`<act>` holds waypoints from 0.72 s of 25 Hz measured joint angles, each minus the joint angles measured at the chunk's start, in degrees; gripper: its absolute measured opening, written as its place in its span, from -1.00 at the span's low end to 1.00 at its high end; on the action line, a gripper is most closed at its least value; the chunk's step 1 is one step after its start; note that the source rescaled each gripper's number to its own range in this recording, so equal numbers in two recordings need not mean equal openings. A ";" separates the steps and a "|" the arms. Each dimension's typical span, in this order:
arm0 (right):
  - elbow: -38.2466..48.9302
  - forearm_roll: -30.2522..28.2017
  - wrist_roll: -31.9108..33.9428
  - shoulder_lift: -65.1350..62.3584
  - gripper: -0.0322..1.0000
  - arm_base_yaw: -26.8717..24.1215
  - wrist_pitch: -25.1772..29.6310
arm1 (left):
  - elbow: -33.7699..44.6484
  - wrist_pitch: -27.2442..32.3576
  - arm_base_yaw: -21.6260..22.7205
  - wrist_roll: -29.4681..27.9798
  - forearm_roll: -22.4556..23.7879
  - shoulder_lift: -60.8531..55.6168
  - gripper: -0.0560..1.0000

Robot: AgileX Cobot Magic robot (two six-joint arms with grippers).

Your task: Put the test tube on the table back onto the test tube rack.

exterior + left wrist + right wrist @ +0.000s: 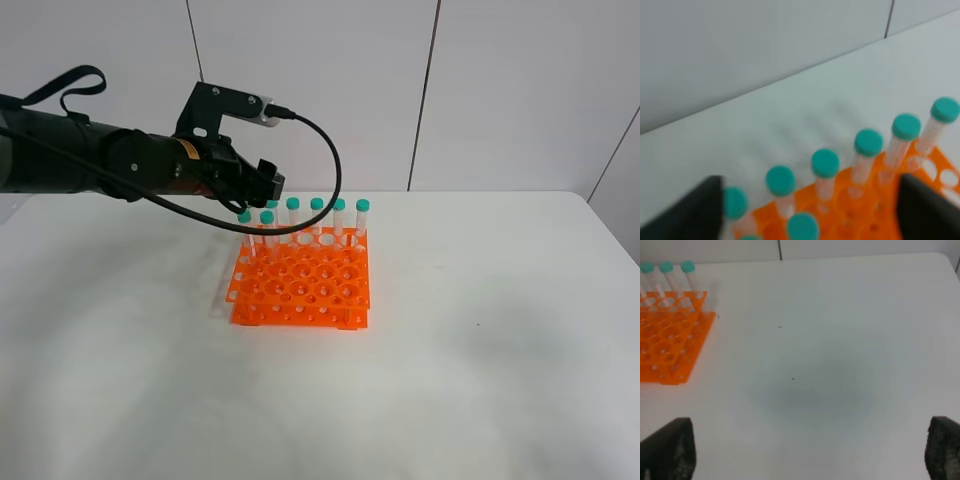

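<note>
The orange test tube rack (300,288) stands mid-table on the white table (480,330). Several teal-capped test tubes (317,215) stand upright in its back row. Two more (267,228) stand one row nearer at its left end. No tube lies loose on the table in any view. My left gripper (263,186) hovers just above the rack's back-left corner, open and empty. In the left wrist view its fingers (700,210) straddle the tube caps (825,163) and the rack (860,205). My right gripper (810,440) is open and empty over bare table, right of the rack (670,340).
A black cable (325,150) loops from the left wrist camera mount above the rack. The table's back edge meets a white panelled wall (430,90). The table's right corner (600,210) is rounded.
</note>
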 joint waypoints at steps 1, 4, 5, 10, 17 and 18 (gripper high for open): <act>0.00 0.00 0.00 0.00 1.00 0.00 0.00 | -0.20 2.49 0.96 0.11 0.00 -0.19 0.83; 0.00 0.00 0.00 0.00 1.00 0.00 0.00 | -0.80 9.90 3.75 0.21 0.00 -0.19 0.95; 0.00 0.00 0.00 0.00 1.00 0.00 0.00 | -0.86 11.92 4.57 0.21 0.00 -0.19 0.97; 0.00 0.00 0.00 0.00 1.00 0.00 0.00 | -1.93 23.56 9.97 -1.40 -2.28 -0.19 0.99; 0.00 0.00 0.00 0.00 1.00 0.00 0.00 | -7.00 45.82 20.64 -2.91 -3.91 -0.19 1.00; 0.00 0.00 0.00 0.00 1.00 0.00 0.00 | -7.70 48.01 21.91 -2.97 -4.07 -0.19 1.00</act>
